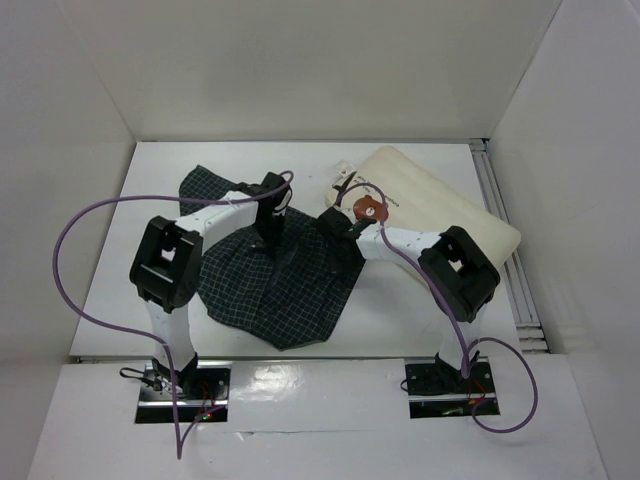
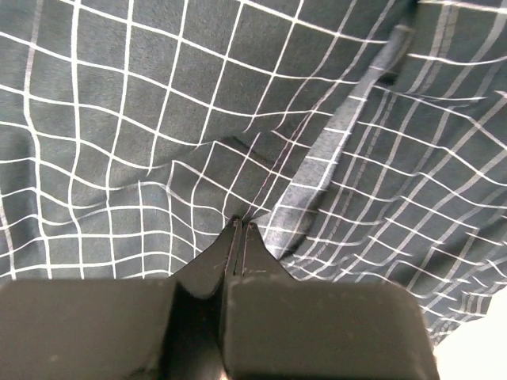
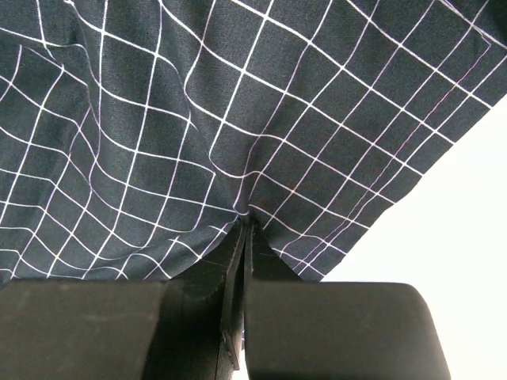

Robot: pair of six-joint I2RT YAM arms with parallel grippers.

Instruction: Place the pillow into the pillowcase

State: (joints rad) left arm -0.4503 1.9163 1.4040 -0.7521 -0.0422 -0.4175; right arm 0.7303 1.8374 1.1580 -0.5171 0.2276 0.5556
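The pillowcase point(image 1: 280, 285), dark fabric with a thin white grid, lies rumpled on the white table left of centre. The cream pillow point(image 1: 440, 200) lies slantwise at the back right, with a white tag and a reddish round mark point(image 1: 369, 209) at its near-left end. My left gripper point(image 1: 268, 232) is down on the pillowcase's upper middle; in the left wrist view its tips point(image 2: 242, 223) are shut and pinch a fold of checked cloth point(image 2: 158, 142). My right gripper point(image 1: 340, 226) is at the pillowcase's right edge beside the pillow, shut on the cloth point(image 3: 238, 119) at its tips point(image 3: 247, 222).
White walls point(image 1: 80, 120) close in the table on the left, back and right. A metal rail point(image 1: 505, 250) runs along the right side. Purple cables point(image 1: 90, 215) loop from both arms. The arm bases point(image 1: 180, 385) are bolted at the near edge.
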